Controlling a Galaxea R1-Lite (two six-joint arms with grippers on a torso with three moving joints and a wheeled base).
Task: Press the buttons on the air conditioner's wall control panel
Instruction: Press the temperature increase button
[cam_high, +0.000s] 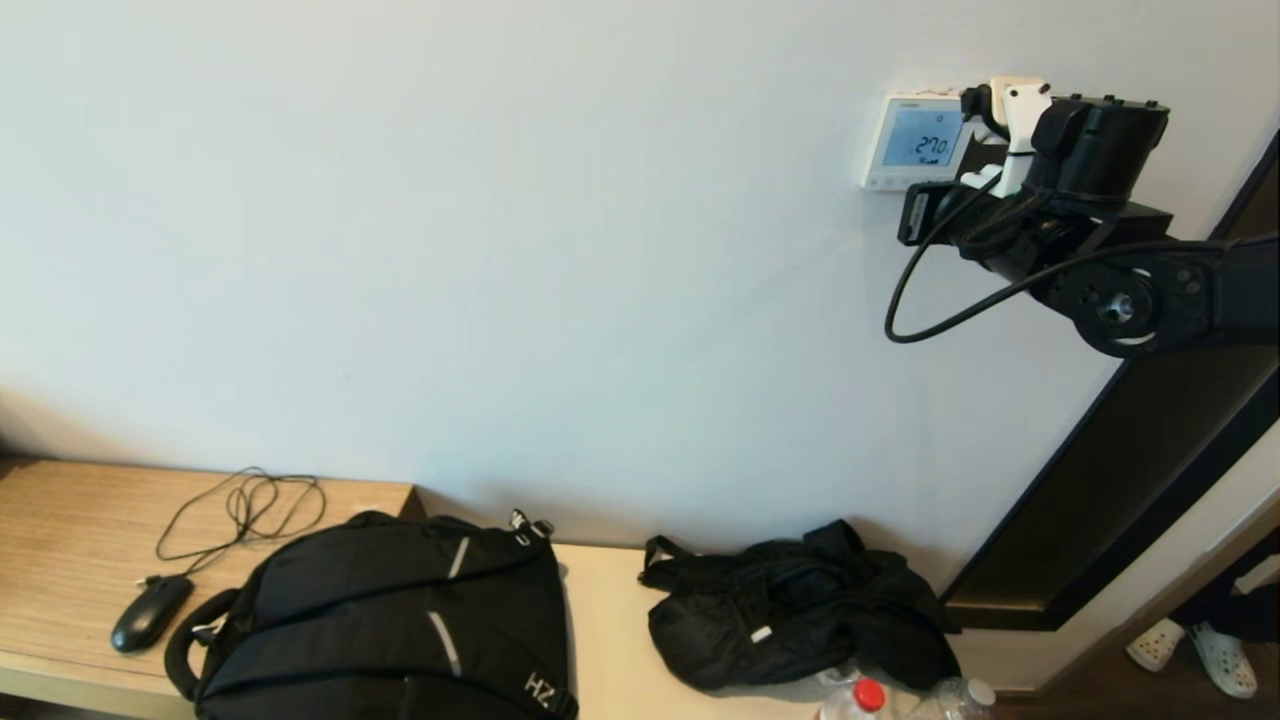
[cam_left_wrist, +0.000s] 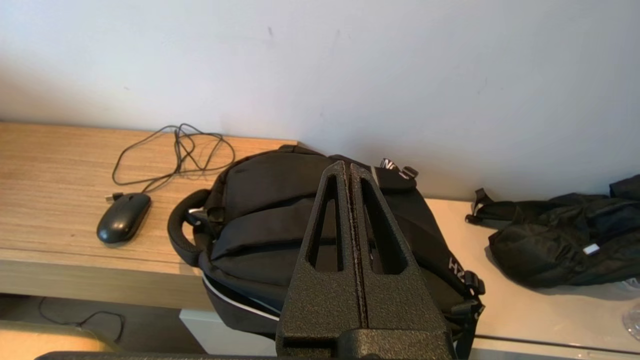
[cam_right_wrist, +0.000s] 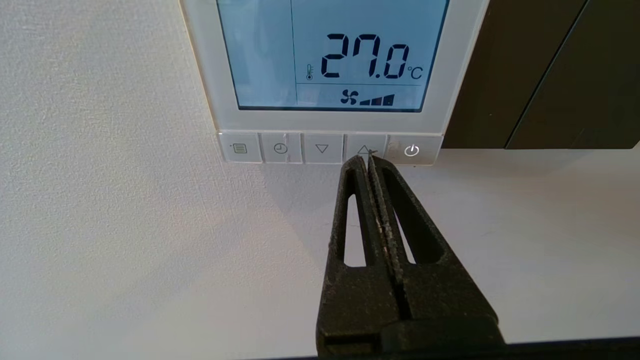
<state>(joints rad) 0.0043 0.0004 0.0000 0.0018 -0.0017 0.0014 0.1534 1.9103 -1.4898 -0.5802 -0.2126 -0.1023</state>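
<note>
- While my right gripper (cam_right_wrist: 367, 159) is raised to the wall, its fingers are clenched together with nothing between them, and their joined tip sits at the lower edge of the up-arrow button (cam_right_wrist: 364, 149); I cannot tell if it is touching.
- My left gripper (cam_left_wrist: 350, 167) points level toward the wall, short of the black backpack (cam_left_wrist: 300, 225), fingers pressed together, idle.
- Wall control panel (cam_high: 915, 140): fixed high on the wall at the far right, just beside a dark plate (cam_right_wrist: 545, 70). Screen lit pale blue, reading 27.0 °C with a fan symbol.
- Buttons (cam_right_wrist: 330, 149): a row of five pale keys along the panel's lower edge, menu, clock, down, up and power.
- Handling judgement: rigid plastic, fixed in place, nothing to grasp. Keys look small and shallow; a light, square push with the closed tip should do. Spacing is tight, so drift could catch the power key (cam_right_wrist: 411, 150).
- Surroundings: plain white wall; below, a wooden desk (cam_high: 70, 520) carrying a corded mouse (cam_high: 150, 612), the backpack and a second black bag (cam_high: 800, 615). Two bottle tops show at the near edge.
</note>
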